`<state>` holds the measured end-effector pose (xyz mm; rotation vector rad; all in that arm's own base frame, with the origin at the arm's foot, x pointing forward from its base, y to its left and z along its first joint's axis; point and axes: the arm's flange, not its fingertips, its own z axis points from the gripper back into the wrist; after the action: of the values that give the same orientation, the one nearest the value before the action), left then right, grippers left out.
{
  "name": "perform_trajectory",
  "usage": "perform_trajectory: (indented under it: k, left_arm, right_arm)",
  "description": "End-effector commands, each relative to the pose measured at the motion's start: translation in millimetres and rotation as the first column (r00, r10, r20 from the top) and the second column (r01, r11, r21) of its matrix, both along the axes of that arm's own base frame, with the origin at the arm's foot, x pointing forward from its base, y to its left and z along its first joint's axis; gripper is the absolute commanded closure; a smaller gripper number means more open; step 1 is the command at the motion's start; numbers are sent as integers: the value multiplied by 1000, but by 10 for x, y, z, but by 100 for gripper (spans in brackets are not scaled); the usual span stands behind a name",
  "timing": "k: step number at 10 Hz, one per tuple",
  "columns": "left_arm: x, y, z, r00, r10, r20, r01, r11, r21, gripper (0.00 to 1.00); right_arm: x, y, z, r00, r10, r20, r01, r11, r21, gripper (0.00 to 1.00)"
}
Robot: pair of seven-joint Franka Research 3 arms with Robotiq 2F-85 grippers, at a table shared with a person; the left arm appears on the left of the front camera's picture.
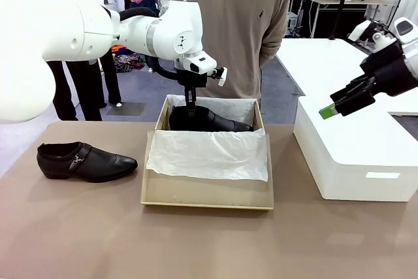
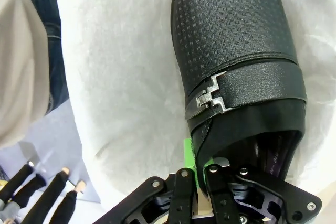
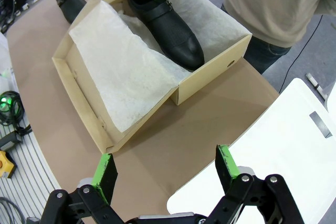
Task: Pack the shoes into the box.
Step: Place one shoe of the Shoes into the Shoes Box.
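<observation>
The left gripper (image 1: 190, 100) was clamped on the heel rim of a glossy black leather buckled shoe (image 1: 215, 121) lying inside the tan cardboard shoebox (image 1: 206, 196), toe near its right wall. White tissue paper (image 1: 209, 155) spilled over the near wall onto the lid flap. The second black buckled shoe (image 1: 85, 160) sat on the bare brown table (image 1: 78, 240) to the left. The right gripper (image 1: 334, 107), jaws spread wide and empty, hung above the left edge of the large white box (image 1: 353, 161).
</observation>
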<state>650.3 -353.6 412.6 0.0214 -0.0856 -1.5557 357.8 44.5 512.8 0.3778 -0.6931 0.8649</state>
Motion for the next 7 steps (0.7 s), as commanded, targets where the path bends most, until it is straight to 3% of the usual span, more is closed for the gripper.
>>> perform_trajectory:
  k: [1, 6, 7]
  left_arm:
    - [2, 14, 29, 1000, 9, 23, -9, 1000, 7, 100]
    - [32, 37, 48, 998, 47, 37, -47, 999, -6, 4]
    - [6, 66, 109, 998, 48, 37, -48, 999, -3, 0]
  right_arm:
    - [30, -22, -6, 1000, 24, 18, -24, 1000, 16, 0]
    - [30, -22, -6, 1000, 24, 18, -24, 1000, 16, 0]
    - [30, -22, -6, 1000, 24, 18, -24, 1000, 16, 0]
